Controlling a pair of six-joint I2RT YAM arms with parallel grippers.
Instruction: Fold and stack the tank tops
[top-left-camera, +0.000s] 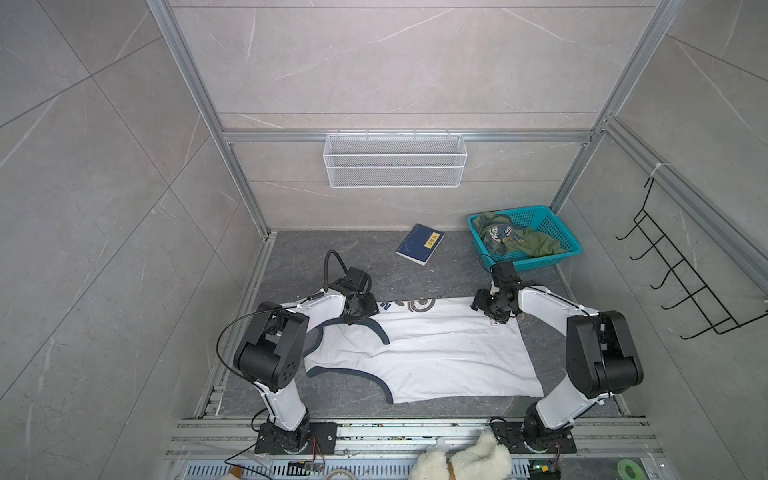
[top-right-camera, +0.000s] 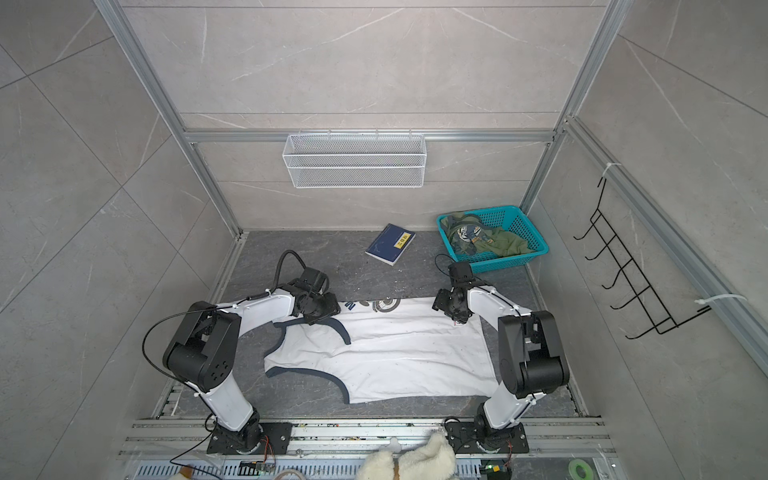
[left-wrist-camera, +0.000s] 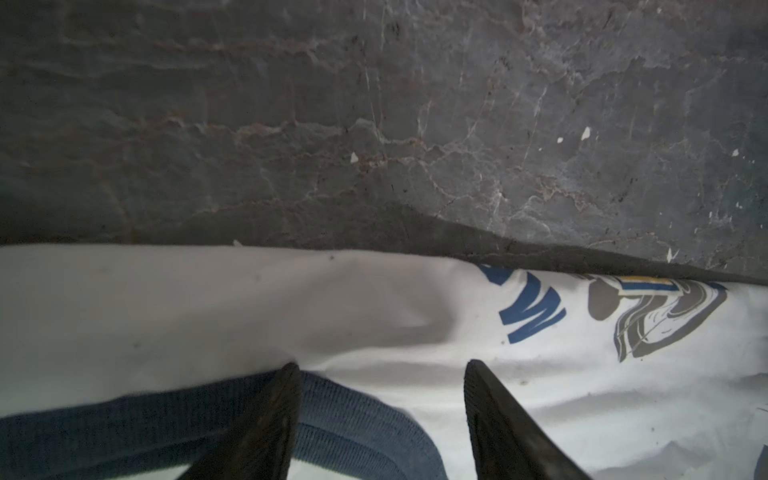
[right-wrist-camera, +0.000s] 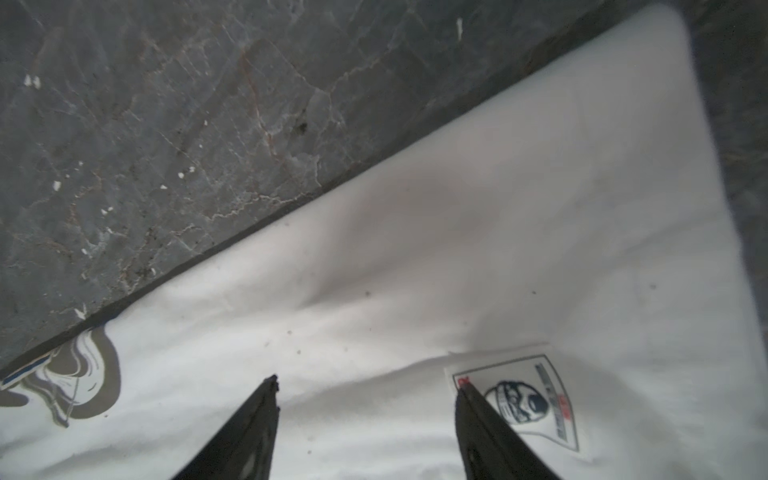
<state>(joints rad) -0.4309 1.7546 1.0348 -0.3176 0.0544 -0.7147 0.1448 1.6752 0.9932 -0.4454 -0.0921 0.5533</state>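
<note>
The white tank top lies flat on the dark table, its far edge doubled over so the round badge print faces up. My left gripper stands open over the far-left end, with the navy trim running between and under its fingers. At the far-right corner my right gripper is open just above the cloth, beside a small sewn label. The olive green tank top lies crumpled in the teal basket.
A navy book lies on the table behind the white top. A white wire basket hangs on the back wall and a black hook rack on the right wall. A fluffy white plush sits by the front rail.
</note>
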